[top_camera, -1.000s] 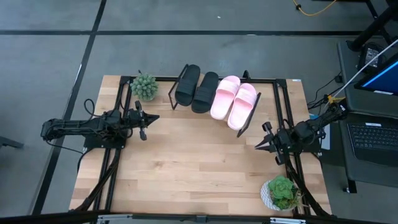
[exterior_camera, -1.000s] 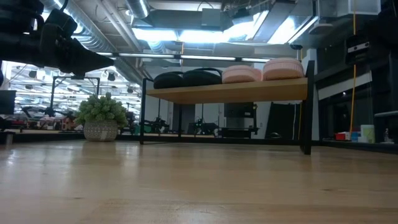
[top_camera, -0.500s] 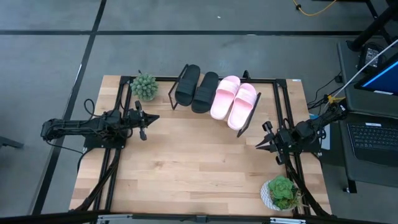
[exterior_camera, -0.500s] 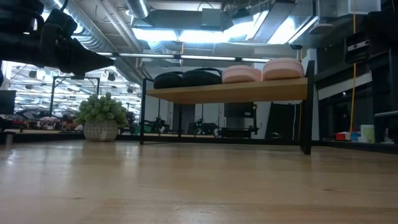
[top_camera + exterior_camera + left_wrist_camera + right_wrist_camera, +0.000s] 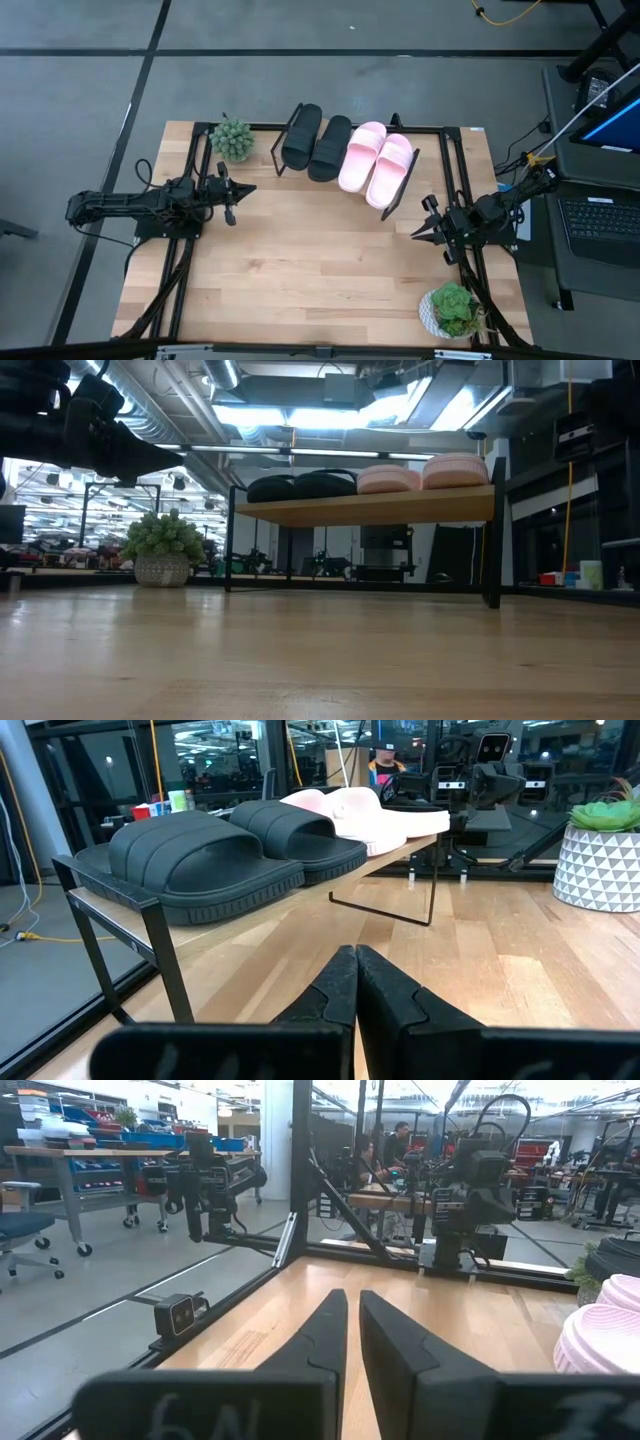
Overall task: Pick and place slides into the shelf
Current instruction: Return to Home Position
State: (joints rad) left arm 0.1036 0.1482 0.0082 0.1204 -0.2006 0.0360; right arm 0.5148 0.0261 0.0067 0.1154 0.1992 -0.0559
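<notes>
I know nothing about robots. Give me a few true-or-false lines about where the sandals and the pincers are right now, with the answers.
1. The black sandals and pink sandals all lie on the shelf. True.
2. The left pincer grips a sandal. False: it is shut on nothing, away from the shelf.
3. The pink sandals lie on the side nearer the right pincer. True.
4. Nothing but the shelf stands on the table. False: a plant stands by the black sandals, a second plant near the right pincer.
</notes>
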